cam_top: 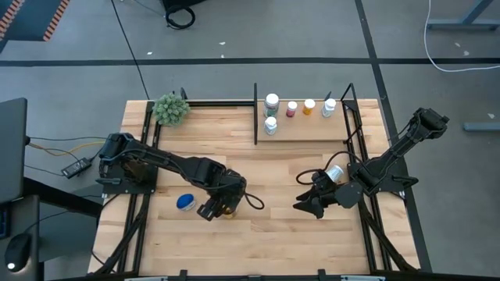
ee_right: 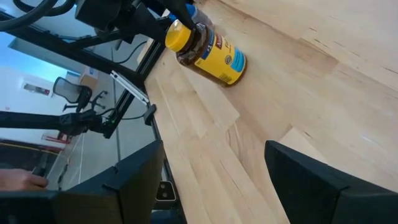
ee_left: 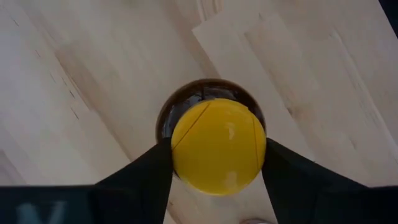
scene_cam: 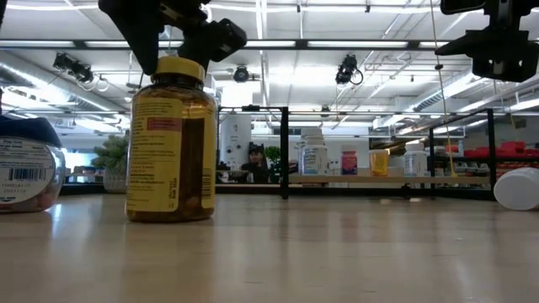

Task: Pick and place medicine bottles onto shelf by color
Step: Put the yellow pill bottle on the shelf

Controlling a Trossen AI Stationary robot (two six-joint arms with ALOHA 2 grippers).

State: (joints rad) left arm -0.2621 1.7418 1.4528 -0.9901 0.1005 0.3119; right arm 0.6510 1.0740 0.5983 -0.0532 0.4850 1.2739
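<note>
Left gripper (ee_left: 217,180) straddled the amber bottle's (scene_cam: 171,143) yellow lid (jaws clamped) — next: lift twd shelf (cam_top: 301,133).

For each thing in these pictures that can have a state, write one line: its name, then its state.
Wide amber bottle with yellow lid: upright on the table, lid on, left end effector fingers at either side of the lid.
Blue-lidded bottle: on the table, untouched.
White-capped bottle: lying on the table by the right end effector.
Right end effector: open, empty.
Light wooden shelf: holds five upright bottles.
</note>
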